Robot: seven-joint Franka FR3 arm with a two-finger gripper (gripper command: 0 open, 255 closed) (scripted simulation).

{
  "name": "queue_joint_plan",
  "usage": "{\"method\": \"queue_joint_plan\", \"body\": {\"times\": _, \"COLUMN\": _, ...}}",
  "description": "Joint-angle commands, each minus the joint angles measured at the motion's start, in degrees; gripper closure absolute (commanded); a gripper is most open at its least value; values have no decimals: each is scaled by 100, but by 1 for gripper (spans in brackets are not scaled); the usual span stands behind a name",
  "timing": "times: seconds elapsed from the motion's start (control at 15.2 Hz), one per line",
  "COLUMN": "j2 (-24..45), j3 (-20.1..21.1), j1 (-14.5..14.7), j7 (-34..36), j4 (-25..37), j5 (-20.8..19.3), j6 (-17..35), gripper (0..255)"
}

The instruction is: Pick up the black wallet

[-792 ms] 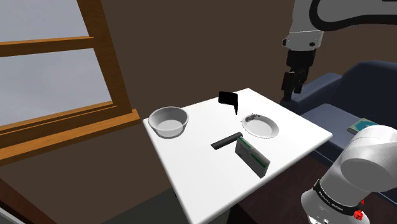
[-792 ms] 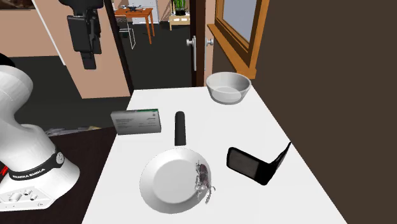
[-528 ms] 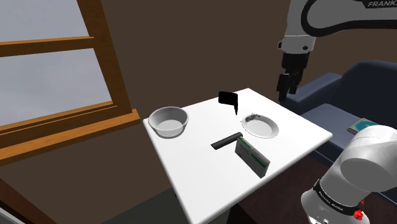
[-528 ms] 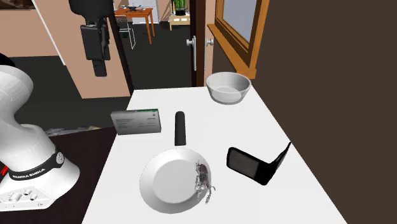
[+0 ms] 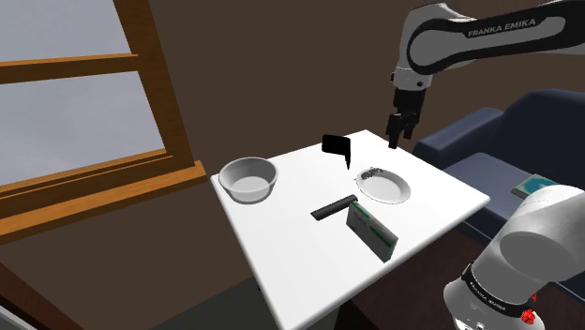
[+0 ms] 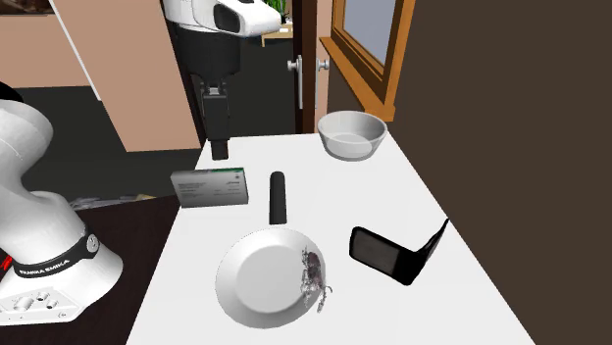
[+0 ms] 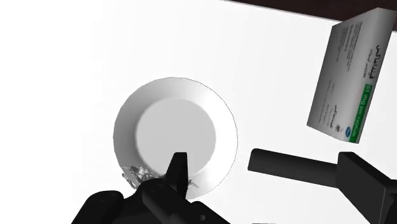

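The black wallet (image 5: 337,145) stands half open on its edges near the far side of the white table (image 5: 281,244); in the second exterior view the wallet (image 6: 397,255) is at the near right. My gripper (image 5: 396,141) hangs high over the table, to the shoulder view's right of the wallet and well apart from it. In the second exterior view the gripper (image 6: 221,149) is up at the far left, above the box. In the wrist view the gripper (image 7: 264,160) is open, holding nothing, with its fingers (image 7: 179,170) over a plate and a black bar.
A white plate (image 5: 382,186) with a crumpled scrap (image 6: 314,274) lies beside the wallet. A black bar (image 6: 278,197), a green-and-white box (image 6: 209,186) and a grey bowl (image 6: 351,134) also sit on the table. A blue armchair (image 5: 487,131) stands behind it, across the table from a window (image 5: 84,94).
The arm has swung in from beyond the table's edge. The gripper moved to the shoulder view's left and came down over the table, closer to the wallet.
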Motion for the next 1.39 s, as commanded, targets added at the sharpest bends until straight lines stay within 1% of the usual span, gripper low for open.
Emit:
{"method": "queue_joint_plan", "body": {"times": 0.0, "j2": 415, "j3": -77, "j1": -8, "j7": -91, "j4": 160, "j5": -12, "j6": 326, "gripper": 0}}
{"method": "queue_joint_plan", "body": {"times": 0.33, "j2": 1408, "j3": -307, "j1": -56, "j7": -405, "j4": 591, "j5": 4, "j6": 1030, "gripper": 0}}
{"method": "queue_joint_plan", "body": {"times": 0.66, "j2": 2441, "j3": -496, "j1": -103, "j7": -747, "j4": 1209, "j5": 145, "j6": 1576, "gripper": 0}}
{"method": "queue_joint_plan", "body": {"times": 0.99, "j2": 3495, "j3": -614, "j1": -192, "j7": -1108, "j4": 2012, "j5": 396, "j6": 1944, "gripper": 0}}
{"method": "queue_joint_plan", "body": {"times": 1.32, "j2": 4568, "j3": -644, "j1": -349, "j7": -1444, "j4": 3014, "j5": 695, "j6": 2120, "gripper": 0}}
